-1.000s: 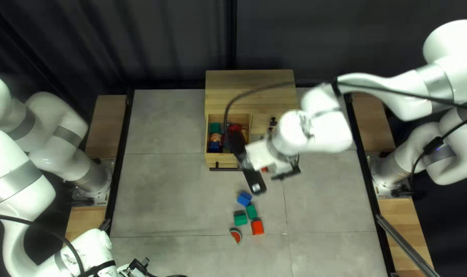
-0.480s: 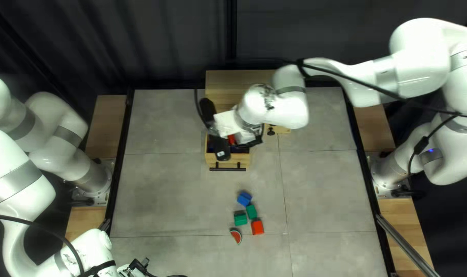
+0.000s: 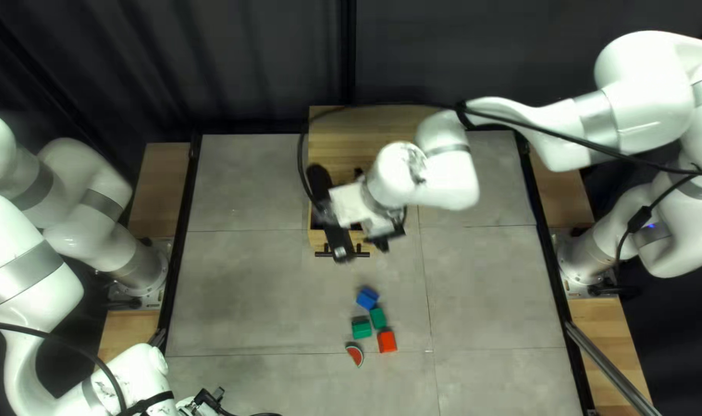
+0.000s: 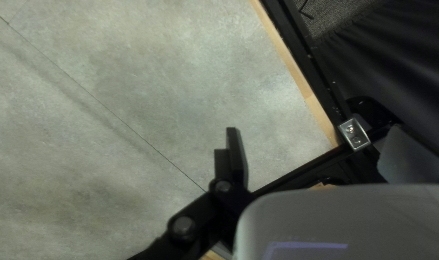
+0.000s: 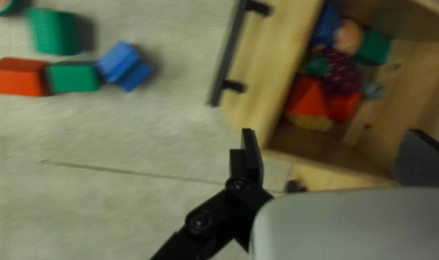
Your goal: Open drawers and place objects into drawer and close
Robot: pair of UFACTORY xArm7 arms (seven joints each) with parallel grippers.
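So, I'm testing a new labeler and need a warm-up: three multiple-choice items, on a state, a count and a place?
1. The drawer with the bar handle is: A) shut B) open and empty C) open, holding toys
2. Green blocks on the table: A) one B) two C) four
3. The melon slice lies: A) on the table B) in the drawer C) on the cabinet

1: C, the right wrist view looks in on the toys.
2: B, both show in the top left view.
3: A, it lies near the red block.
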